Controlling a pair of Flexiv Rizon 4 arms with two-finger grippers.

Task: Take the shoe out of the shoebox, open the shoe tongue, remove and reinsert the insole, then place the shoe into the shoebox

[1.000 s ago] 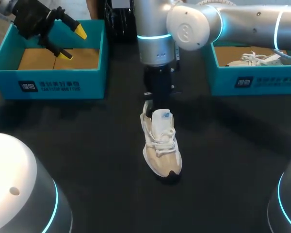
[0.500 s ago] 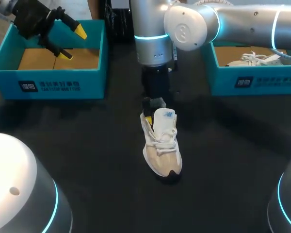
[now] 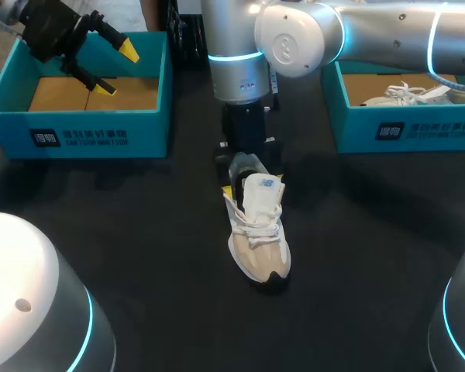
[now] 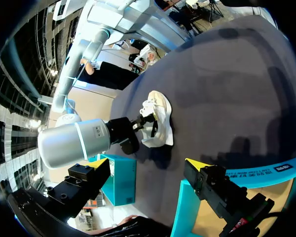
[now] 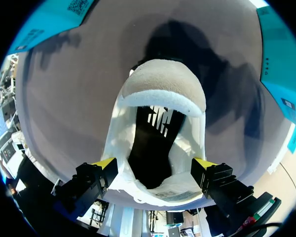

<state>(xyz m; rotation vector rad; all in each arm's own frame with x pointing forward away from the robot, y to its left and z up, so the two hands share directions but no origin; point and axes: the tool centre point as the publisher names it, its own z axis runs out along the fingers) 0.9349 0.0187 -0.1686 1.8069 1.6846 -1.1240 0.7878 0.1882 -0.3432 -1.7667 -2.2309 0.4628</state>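
- Right tool [image 5: 155, 167]: fingers spread wide and set one to each side of the heel collar of the cream and white lace-up sneaker [image 3: 257, 232]. I cannot confirm that either yellow tip presses on the collar, so I treat the tool as holding nothing.
- Sneaker: it stands upright on the black tabletop [image 3: 139, 232], directly under the right tool, with its toe pointing away from the tool's wrist.
- White tongue [image 5: 163, 89]: it lies on the toe side of the mouth, leaning toward the toe. The mouth of the sneaker is open between the fingers.
- Dark insole [image 5: 148, 148]: visible inside the mouth, seated in the sneaker.
- Left tool [image 3: 115, 68]: fingers apart and empty, hovering above the teal cardboard shoebox [image 3: 77, 136], whose brown floor shows bare beneath it.
- Step in hand, by my judgement: the sneaker is out and the tongue opened, so removing the insole comes next.
- Next move requires one finger lowered inside the heel onto the insole edge, then a narrow pinch and a lift. The left tool may have to steady the sneaker.
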